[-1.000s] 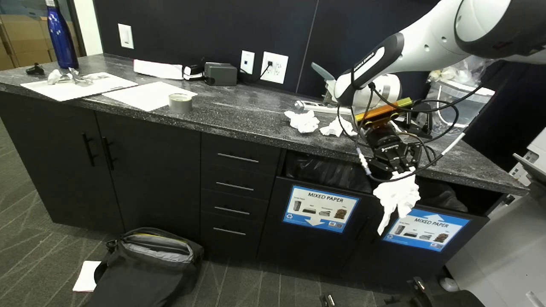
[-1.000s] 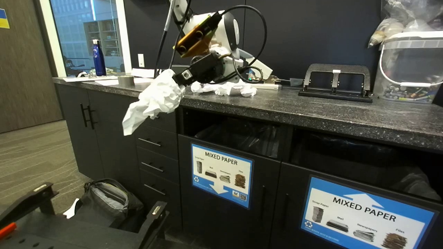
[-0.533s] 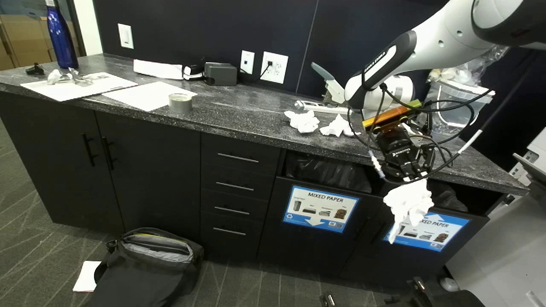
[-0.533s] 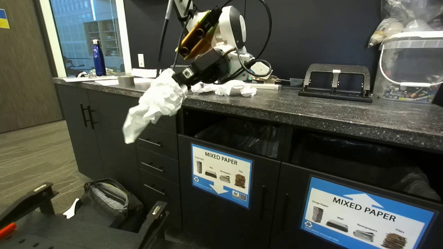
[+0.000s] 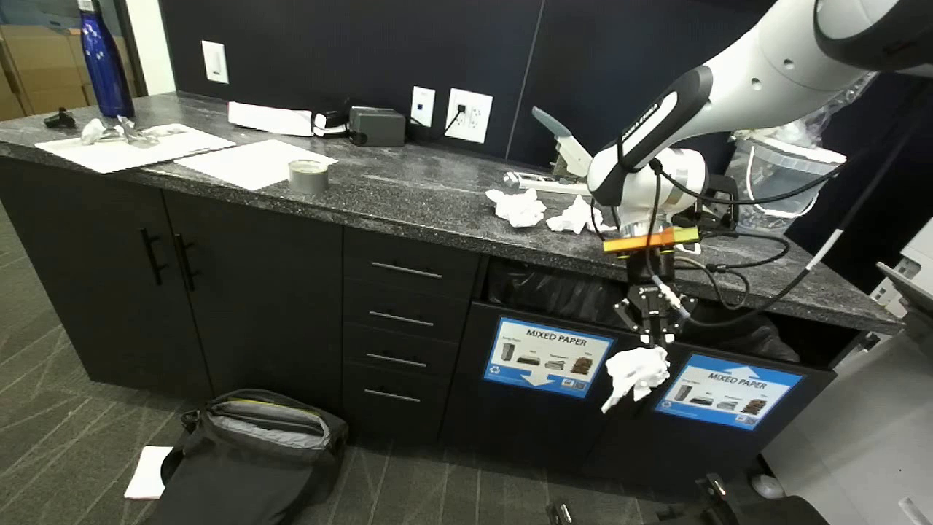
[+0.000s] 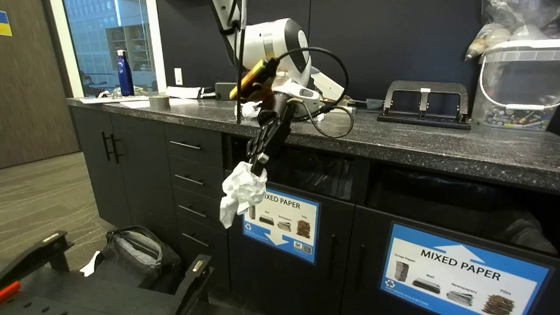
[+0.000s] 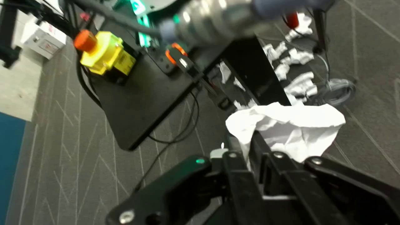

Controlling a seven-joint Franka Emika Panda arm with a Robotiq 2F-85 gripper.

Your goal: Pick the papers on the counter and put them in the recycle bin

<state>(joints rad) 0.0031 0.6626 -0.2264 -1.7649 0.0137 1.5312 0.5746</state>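
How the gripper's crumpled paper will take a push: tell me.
The crumpled paper will probably fold rather than resist, since it looks thin and creased. Its lower end, hanging free below the gripper, would likely flop first. Its uneven shape makes smooth rolling unlikely.

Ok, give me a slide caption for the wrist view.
The gripper pinches a crumpled white paper above the floor, where more white scraps lie.

Doors (image 6: 284, 284) under counter (image 5: 430, 193): down-arrow sign (image 5: 548, 357) says MIXED PAPER, up-arrow sign (image 6: 463, 275) ditto, plus Scrap Paper, Mail, Newspapers, Files. Arm (image 5: 747, 76) above counter: tiny FRANKA EMIKA.
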